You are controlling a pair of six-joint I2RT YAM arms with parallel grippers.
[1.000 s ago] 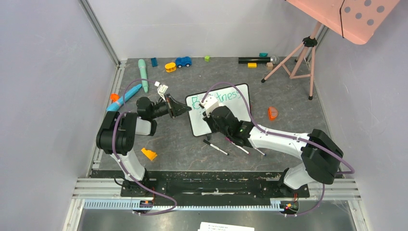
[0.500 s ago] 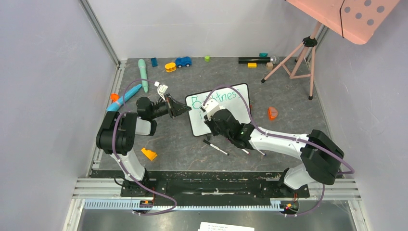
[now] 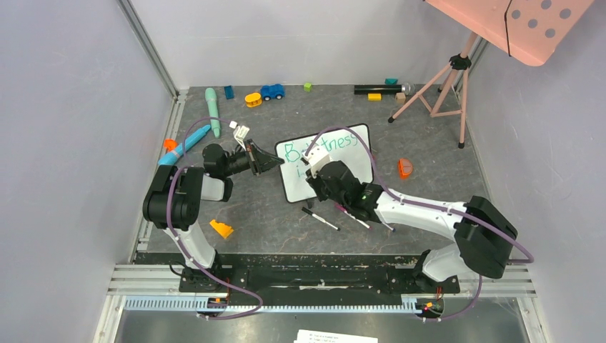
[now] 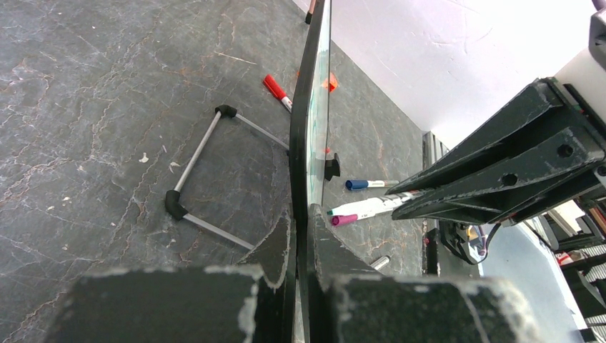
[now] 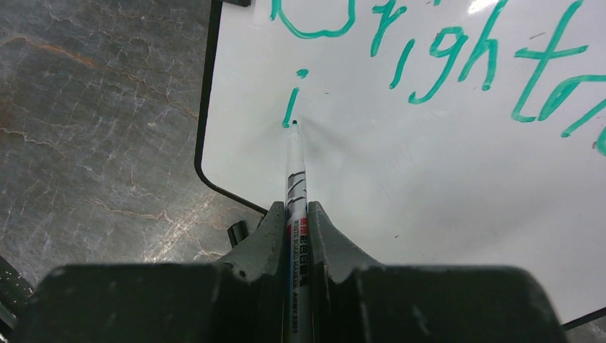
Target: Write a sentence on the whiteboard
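whiteboard: whiteboard [image 3: 291, 184] sits mid-desk between the two arms, propped up on a wire stand [image 4: 204, 171] at its back, writing face toward the right arm
desk: dark grey marbled desk [image 3: 250, 207]
sentence: teal sentence [image 5: 443, 64] only partly written; top line starts "Bright" in the right wrist view and carries on out of frame, with a lone "i" under it at the left; the arm hides part of it from above
left gripper: left gripper [image 4: 301, 229] has its jaws clamped narrow on the whiteboard's black frame, one finger on each face; the board shows edge-on in the left wrist view
right gripper: right gripper [image 5: 294, 214] has its jaws closed tight on a marker [image 5: 294, 171], barrel running straight out between the fingers
marker tip: close to the white surface, right beside the foot of the "i"
loose markers: black marker [image 3: 320, 219] lies on the desk near the board's front edge, more beside it partly under the right arm; red marker [image 4: 275, 89] lies behind the board
other clutter: orange wedge [image 3: 221, 229] near the left arm's base, blue toy car [image 3: 271, 91] along the far edge, orange half-disc [image 3: 405, 168] right of the board
far right: pink tripod [image 3: 436, 89] stands on the desk; pink dotted panel [image 3: 529, 25] in the top corner
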